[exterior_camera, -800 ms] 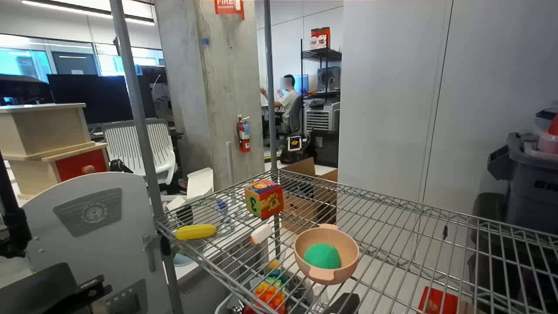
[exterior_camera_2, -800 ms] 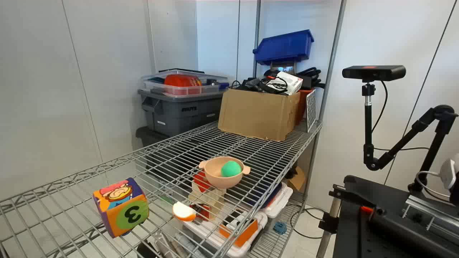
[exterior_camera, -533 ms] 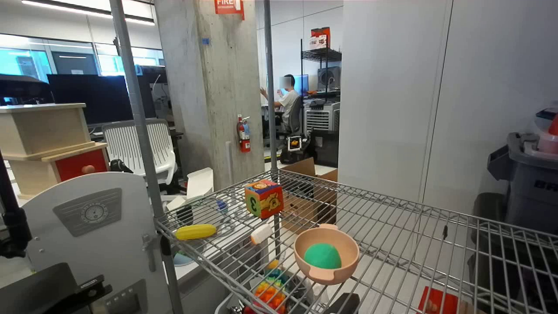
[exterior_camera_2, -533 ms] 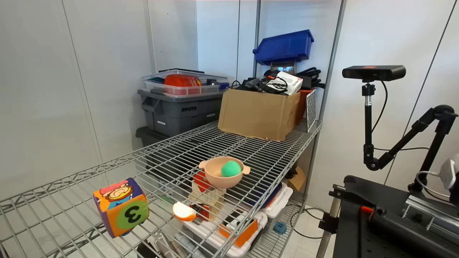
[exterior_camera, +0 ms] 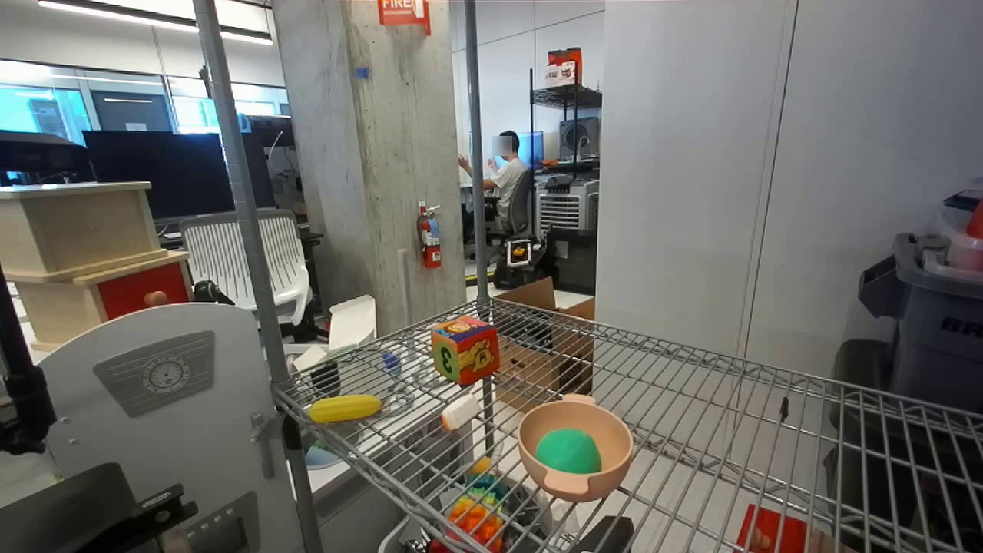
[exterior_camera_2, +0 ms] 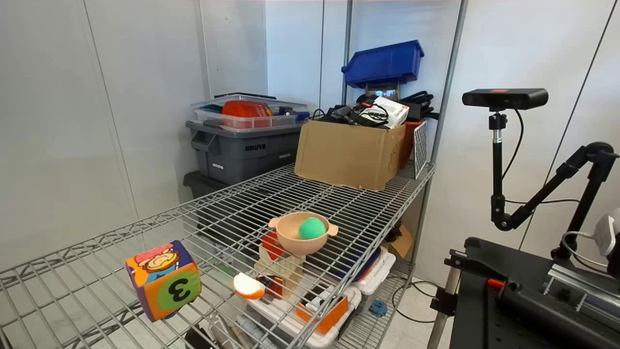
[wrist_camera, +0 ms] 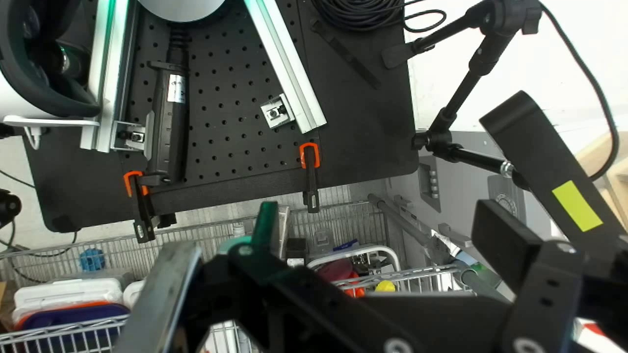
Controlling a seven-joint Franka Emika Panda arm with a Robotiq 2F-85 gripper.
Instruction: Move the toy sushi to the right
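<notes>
Toy sushi (exterior_camera_2: 249, 287) is seen on the wire shelf (exterior_camera_2: 286, 196)

Orange and white, it is laid between the multicoloured cube (exterior_camera_2: 164, 281) and the peach bowl (exterior_camera_2: 294, 246), touched by neither. In an exterior view the cube is found on its left, the bowl to its right and farther off. A green rounded thing (exterior_camera_2: 312, 228) is held in the bowl. In the wrist view the gripper (wrist_camera: 383, 230) is shown with its fingers (wrist_camera: 505, 240) set wide apart.

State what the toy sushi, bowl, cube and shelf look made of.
Toy sushi: perhaps plastic, smooth, no grain visible.
Bowl: silicone or plastic, matte, without sharp highlights.
Cube: probably printed fabric, matte, slightly bulging.
Shelf: apparently metal wire, grey, catching the light.
</notes>
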